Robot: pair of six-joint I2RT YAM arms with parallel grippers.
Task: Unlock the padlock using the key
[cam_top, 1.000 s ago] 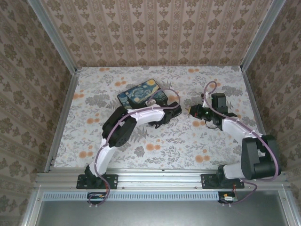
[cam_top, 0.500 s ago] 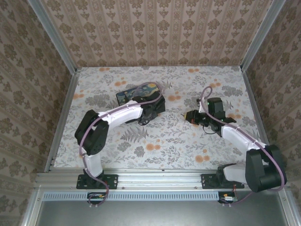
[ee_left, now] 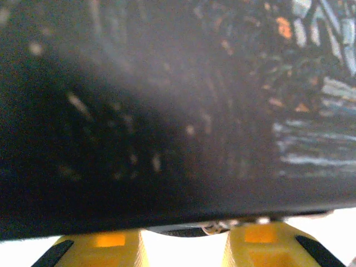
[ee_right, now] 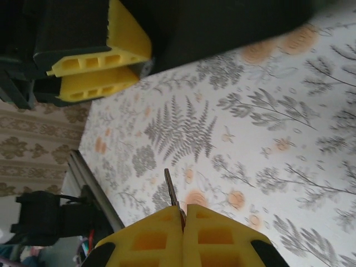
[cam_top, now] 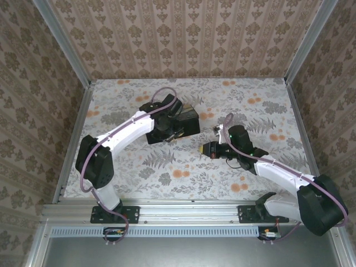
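Note:
The dark box [cam_top: 188, 119] with the swirling painting stands tilted at the table's middle back, its dark face [ee_left: 167, 111] close to the left wrist camera. My left gripper [cam_top: 173, 135] sits at its near edge. The yellow fingers [ee_left: 100, 247] hold a small dark grey piece with a thin loop, the padlock [ee_left: 189, 230], under the box's edge. My right gripper [cam_top: 204, 149] hovers to the right of the box, pointing left. It is shut on the key [ee_right: 170, 186], whose blade sticks out ahead of its pads toward the left gripper [ee_right: 142, 65] and box [ee_right: 222, 22].
The floral tabletop [cam_top: 183, 167] lies open in front of both grippers. Patterned walls enclose the back and sides, and an aluminium rail [cam_top: 189, 207] runs along the near edge by the arm bases.
The left arm swung out to the left and its gripper rose at the box, which went from lying flat to tilted. The right gripper moved left and nearer with the key.

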